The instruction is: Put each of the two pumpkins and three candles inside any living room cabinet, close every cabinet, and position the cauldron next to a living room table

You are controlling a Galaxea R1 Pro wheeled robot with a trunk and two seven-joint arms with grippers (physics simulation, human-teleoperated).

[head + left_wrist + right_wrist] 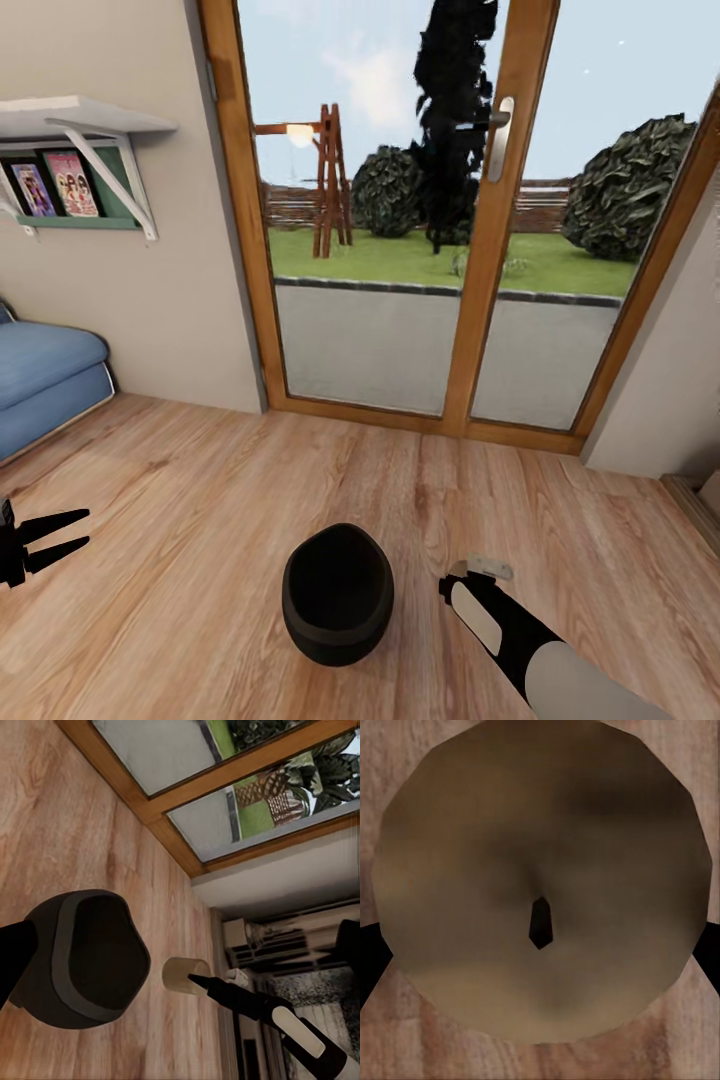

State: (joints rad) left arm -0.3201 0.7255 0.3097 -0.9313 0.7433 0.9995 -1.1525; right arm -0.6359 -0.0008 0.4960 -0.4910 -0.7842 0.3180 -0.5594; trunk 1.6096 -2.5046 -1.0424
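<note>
Because the candle [540,881] stands upright on the wooden floor [200,480] with its wick pointing straight up at the right gripper [478,572], the coming grasp looks like a plain vertical descent: the right wrist view looks squarely down on the round pale top, wick near the middle, with a dark fingertip [369,960] showing at either edge of the disc. From that I judge the fingers to be spread wider than the candle and straddling it, not yet pinching. Seen from the left wrist view, the candle [186,975] is a short stub, its long axis vertical, just beside the cauldron [86,960] on the side away from the left arm. The cauldron [337,592] sits on the floor in front of the glass doors [440,250], mouth upward. The right gripper lies just to that pot's right, while the left gripper [62,540], its two prongs apart and holding nothing, hangs well off to the pot's left, nearer the blue sofa [45,375]. So the right arm is plainly the nearer one.
</note>
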